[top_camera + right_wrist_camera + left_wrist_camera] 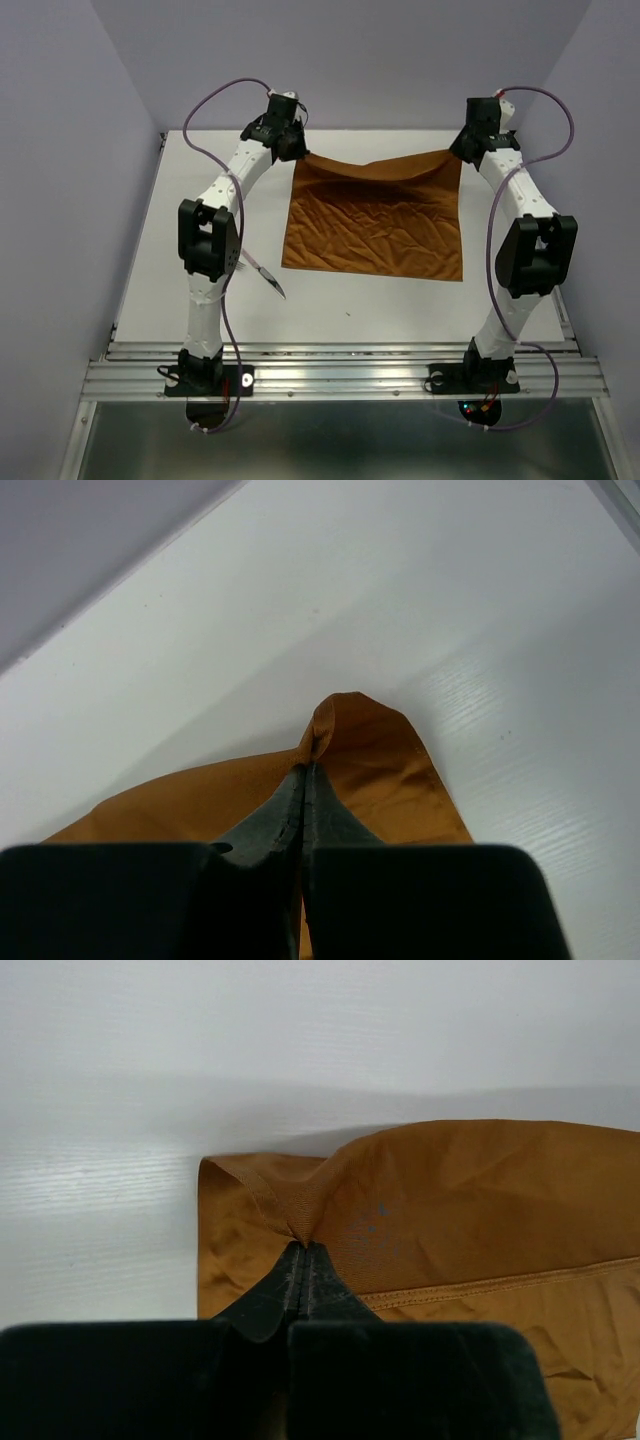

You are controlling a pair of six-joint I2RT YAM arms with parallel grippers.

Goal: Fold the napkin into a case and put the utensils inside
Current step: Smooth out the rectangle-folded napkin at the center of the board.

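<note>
The rust-orange napkin (375,222) lies spread on the white table, its far edge lifted and sagging between my two grippers. My left gripper (297,152) is shut on the napkin's far left corner (300,1222). My right gripper (460,150) is shut on the far right corner (330,730). Both corners are pinched between closed jaws and held well above the table. One slender silver utensil with a dark end (268,276) lies on the table left of the napkin, by the left arm. No folded case is in view.
The table's far edge meets the lavender back wall just behind both grippers. A metal rail (340,370) runs along the near edge at the arm bases. Purple cables (205,120) loop beside each arm.
</note>
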